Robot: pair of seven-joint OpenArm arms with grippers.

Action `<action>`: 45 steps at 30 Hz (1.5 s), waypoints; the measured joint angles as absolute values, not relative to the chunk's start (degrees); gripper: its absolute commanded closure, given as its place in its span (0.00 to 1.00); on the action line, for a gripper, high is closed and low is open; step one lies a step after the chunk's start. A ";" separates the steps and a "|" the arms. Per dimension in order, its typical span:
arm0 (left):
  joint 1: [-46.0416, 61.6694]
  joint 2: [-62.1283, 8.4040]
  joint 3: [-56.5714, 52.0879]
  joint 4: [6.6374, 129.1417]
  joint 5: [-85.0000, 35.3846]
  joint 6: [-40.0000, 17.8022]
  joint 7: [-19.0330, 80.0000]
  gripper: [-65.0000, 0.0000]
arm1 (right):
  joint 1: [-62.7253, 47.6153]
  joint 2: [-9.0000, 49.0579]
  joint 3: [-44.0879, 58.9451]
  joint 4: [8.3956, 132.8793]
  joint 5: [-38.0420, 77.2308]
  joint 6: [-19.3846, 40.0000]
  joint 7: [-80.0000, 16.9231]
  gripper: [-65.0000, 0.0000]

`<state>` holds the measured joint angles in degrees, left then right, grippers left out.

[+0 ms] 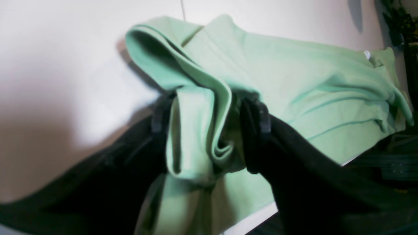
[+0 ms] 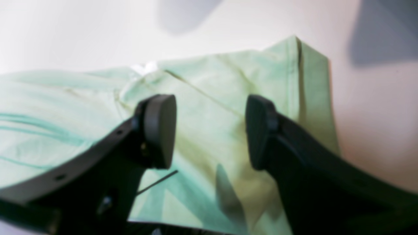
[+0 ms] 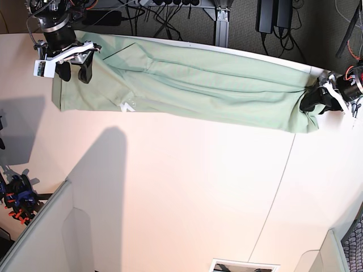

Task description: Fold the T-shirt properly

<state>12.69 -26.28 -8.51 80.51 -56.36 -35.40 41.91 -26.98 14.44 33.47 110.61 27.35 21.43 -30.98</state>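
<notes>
T-shirt cloth fills my left wrist view: the left gripper has its jaws pinching a thick bunched fold of pale green fabric, the rest trailing off across the white table. On my right wrist view, the right gripper hangs over the shirt with its jaws spread wide and nothing between the pads, only flat cloth and a sleeve edge below. From the base view I see the shirt stretched in a long band along the table's far edge, one gripper above its left end, the other clamping its right end at the table edge
</notes>
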 measured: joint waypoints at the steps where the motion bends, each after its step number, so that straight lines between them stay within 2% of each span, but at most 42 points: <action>1: 12.69 -25.74 -8.51 80.51 -56.14 -35.44 41.63 0.49 | -26.98 14.41 33.47 110.61 27.35 21.43 -30.89 0.48; 4: 12.64 -24.01 -8.40 80.51 -55.72 -35.62 41.04 0.53 | -26.98 14.41 33.47 110.61 27.35 21.43 -30.89 0.48; 7: 12.56 -23.18 -8.32 80.62 -52.97 -35.59 39.97 0.75 | -26.98 14.41 33.47 110.61 27.35 21.43 -30.87 0.48; 11: 12.58 -22.68 -8.29 80.58 -51.18 -35.57 38.39 0.97 | -26.98 14.41 33.47 110.61 27.35 21.43 -30.89 0.48; 12: 12.58 -22.68 -8.29 80.58 -50.54 -35.59 37.78 1.00 | -26.98 14.41 33.47 110.61 27.35 21.43 -30.89 0.48; 19: 12.69 -22.52 -8.12 80.60 -44.29 -36.25 31.46 1.00 | -24.43 14.41 33.50 110.56 27.20 21.41 -30.87 0.48; 26: 10.85 -22.52 -7.97 80.44 -41.95 -36.18 30.81 1.00 | -24.16 14.41 33.50 110.56 27.16 21.43 -30.89 0.48; 31: 7.53 -22.52 -7.88 78.94 -34.94 -35.94 26.92 1.00 | -24.16 14.48 33.61 110.56 27.16 21.43 -30.89 0.48; 37: -0.95 -22.41 -7.90 68.07 -35.14 -36.18 24.10 1.00 | -23.44 14.61 35.16 110.56 26.98 21.41 -30.92 0.48; 45: -14.50 -23.88 -7.86 52.71 -27.59 -35.42 18.31 1.00 | -22.81 14.61 35.51 110.56 26.96 21.43 -30.89 0.48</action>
